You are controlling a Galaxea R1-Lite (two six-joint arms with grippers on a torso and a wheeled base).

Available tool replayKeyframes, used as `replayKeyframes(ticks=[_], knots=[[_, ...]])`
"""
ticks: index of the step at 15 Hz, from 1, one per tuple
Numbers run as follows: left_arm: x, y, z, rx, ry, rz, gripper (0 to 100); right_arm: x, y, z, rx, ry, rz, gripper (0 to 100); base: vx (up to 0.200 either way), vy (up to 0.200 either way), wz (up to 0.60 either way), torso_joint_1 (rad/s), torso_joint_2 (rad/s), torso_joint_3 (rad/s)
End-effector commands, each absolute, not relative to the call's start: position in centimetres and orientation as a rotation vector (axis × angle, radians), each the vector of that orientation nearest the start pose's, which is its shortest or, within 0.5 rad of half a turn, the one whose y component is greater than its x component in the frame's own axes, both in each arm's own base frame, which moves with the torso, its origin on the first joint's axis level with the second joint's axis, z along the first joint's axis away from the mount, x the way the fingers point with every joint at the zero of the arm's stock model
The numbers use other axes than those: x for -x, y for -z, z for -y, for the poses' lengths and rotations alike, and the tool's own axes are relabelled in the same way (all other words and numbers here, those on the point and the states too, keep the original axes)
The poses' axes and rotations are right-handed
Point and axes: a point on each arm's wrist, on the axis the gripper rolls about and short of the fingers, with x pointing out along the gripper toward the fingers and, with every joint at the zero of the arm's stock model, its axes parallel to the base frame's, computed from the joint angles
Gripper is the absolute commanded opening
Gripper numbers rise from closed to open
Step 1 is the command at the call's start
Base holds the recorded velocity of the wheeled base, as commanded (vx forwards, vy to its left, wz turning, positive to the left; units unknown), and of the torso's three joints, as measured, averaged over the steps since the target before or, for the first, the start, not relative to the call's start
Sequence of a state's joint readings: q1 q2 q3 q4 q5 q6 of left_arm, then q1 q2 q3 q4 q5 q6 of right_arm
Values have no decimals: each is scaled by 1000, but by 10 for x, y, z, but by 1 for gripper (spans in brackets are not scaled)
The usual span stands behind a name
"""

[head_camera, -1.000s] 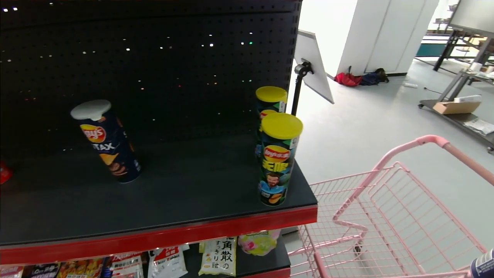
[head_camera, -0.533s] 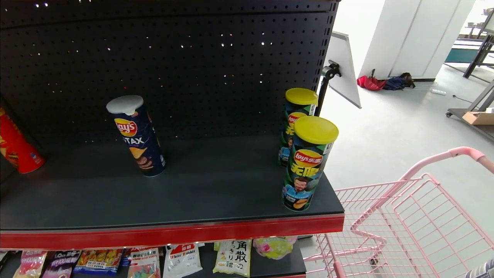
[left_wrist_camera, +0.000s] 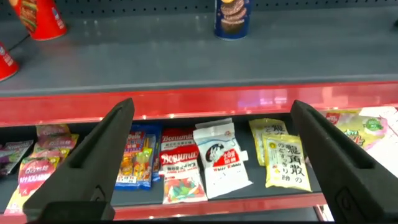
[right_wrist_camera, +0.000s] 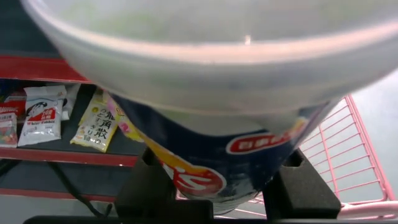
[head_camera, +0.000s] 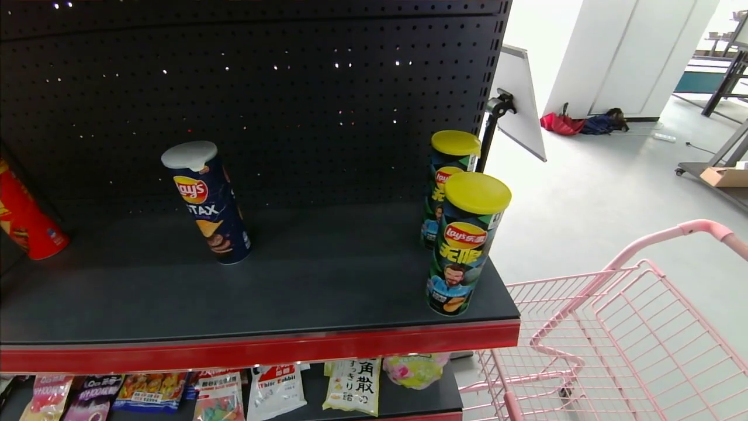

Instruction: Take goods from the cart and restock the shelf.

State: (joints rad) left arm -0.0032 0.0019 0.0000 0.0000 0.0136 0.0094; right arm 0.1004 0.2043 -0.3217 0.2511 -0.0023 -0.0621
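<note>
My right gripper [right_wrist_camera: 227, 190] is shut on a dark blue chips can [right_wrist_camera: 236, 155] with a pale lid, held close to the wrist camera in front of the lower shelf and beside the pink cart [right_wrist_camera: 364, 149]. My left gripper [left_wrist_camera: 211, 168] stands open and empty, facing the shelf's red front edge [left_wrist_camera: 199, 102]. On the black shelf [head_camera: 292, 292] stand a matching blue can [head_camera: 205, 202] at the middle left, two green cans with yellow lids [head_camera: 467, 245] [head_camera: 451, 169] at the right end, and a red can [head_camera: 23, 219] at the far left.
The pink wire cart [head_camera: 613, 327] stands to the right of the shelf. Snack bags [head_camera: 274, 392] lie on the lower shelf. A black pegboard [head_camera: 263, 99] backs the shelf, and a white sign on a stand [head_camera: 523, 105] sticks out past its right end.
The head camera has swung left, bringing the red can into the picture. The blue can at the bottom right corner has slipped out of the head view.
</note>
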Motion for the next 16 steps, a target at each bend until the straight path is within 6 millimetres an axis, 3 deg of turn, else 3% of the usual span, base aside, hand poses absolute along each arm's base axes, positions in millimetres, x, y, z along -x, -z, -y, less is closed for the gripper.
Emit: replayKeyframes(ticks=[1, 3, 16], knots=[[23, -76, 0, -9, -11, 0, 100, 30, -141, 3, 69, -100, -118, 0, 0, 0, 0, 0, 0, 0], [23, -76, 0, -9, -11, -2, 100, 29, -138, 3, 69, -100, -124, 0, 0, 0, 0, 0, 0, 0], [23, -76, 0, -11, -11, 0, 100, 31, -133, 3, 71, -100, -121, 0, 0, 200, 0, 6, 3, 3]])
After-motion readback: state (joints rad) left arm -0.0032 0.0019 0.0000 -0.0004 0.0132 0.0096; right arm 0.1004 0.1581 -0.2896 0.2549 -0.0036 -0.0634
